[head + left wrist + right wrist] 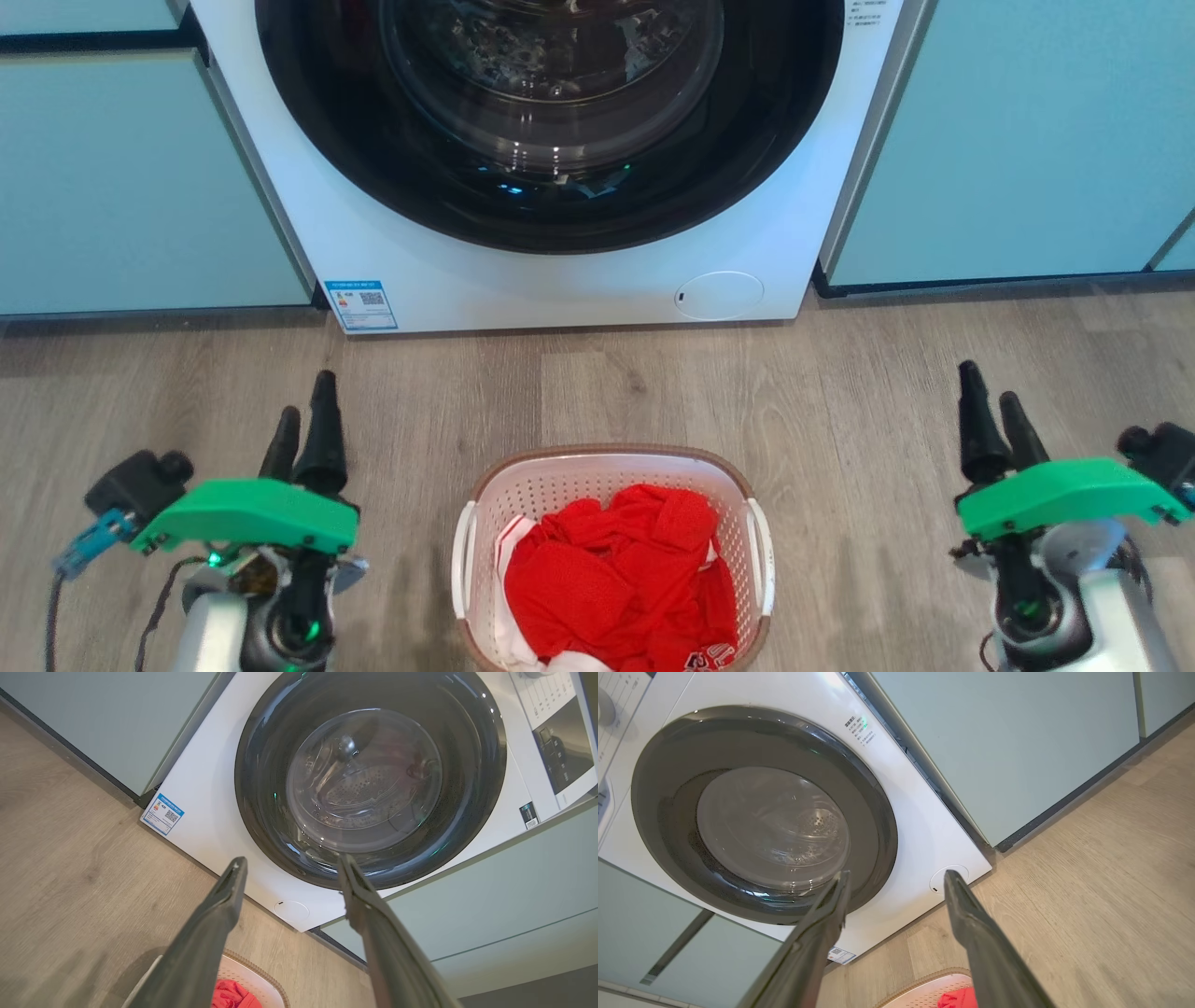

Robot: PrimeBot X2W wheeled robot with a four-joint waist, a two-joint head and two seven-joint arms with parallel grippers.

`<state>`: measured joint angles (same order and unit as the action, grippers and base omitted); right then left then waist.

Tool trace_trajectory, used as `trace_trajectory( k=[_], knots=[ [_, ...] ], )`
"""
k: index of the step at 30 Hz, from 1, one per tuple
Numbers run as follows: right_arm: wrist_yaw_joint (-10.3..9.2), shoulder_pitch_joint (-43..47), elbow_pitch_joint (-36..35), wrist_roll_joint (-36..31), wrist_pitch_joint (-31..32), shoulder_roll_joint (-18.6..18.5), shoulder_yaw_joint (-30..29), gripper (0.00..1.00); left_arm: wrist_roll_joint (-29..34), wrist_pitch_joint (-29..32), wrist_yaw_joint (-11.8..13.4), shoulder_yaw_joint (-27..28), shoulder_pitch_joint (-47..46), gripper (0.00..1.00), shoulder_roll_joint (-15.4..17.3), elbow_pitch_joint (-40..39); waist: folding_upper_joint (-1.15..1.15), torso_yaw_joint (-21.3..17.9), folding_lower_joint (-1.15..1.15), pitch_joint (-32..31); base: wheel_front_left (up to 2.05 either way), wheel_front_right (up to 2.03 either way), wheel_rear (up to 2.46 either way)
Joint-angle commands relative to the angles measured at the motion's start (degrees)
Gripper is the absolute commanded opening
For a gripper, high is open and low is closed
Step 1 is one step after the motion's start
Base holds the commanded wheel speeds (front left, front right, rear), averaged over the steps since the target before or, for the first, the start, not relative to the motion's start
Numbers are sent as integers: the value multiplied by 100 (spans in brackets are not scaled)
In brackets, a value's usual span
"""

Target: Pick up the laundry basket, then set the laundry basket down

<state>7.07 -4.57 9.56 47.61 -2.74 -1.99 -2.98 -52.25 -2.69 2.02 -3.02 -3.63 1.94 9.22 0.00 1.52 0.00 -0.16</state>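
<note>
Wood-look floor (653, 392), washing machine (560, 289) at the back between pale green cabinet fronts (121, 177). Laundry basket (611, 457) sits on the floor, centre, near the machine but apart from it, between the two hands. Left hand (306, 397) and right hand (990, 385): both spread open, empty, well apart from the basket.

Risks: an uneven grip on the side handles (462, 560) would tilt it and spill the red clothes (607, 579); thin fingers (324, 420) may slip off smooth plastic.

Count: basket 1, handles 2, hands 2, machine 1. Garments are heaped, number unclear.
</note>
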Motion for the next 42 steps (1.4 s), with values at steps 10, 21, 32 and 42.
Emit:
trace_trajectory(
  k=[10, 21, 32, 42],
  knots=[
    [23, -341, 316, -1272, -244, -61, 422, 100, 953, -246, -107, -608, -440, 100, 210, 527, 0, 33, 0, -77, 0, 0, 0],
    [26, -584, 1046, -1990, -421, -69, 721, 100, 1810, -430, -462, -1247, -803, 100, 345, 1168, 0, 38, 0, -130, 0, 0, 0],
    [30, -866, 1553, -2836, -544, -72, 945, 100, 2880, -598, -241, -1968, -1214, 100, 403, 1910, 0, 57, 0, -195, 0, 0, 0],
    [33, -937, 1371, -3211, -758, -74, 1041, 100, 3081, -766, 466, -1783, -1232, 100, 296, 1309, 0, 70, 0, -185, 0, 0, 0]
  ],
)
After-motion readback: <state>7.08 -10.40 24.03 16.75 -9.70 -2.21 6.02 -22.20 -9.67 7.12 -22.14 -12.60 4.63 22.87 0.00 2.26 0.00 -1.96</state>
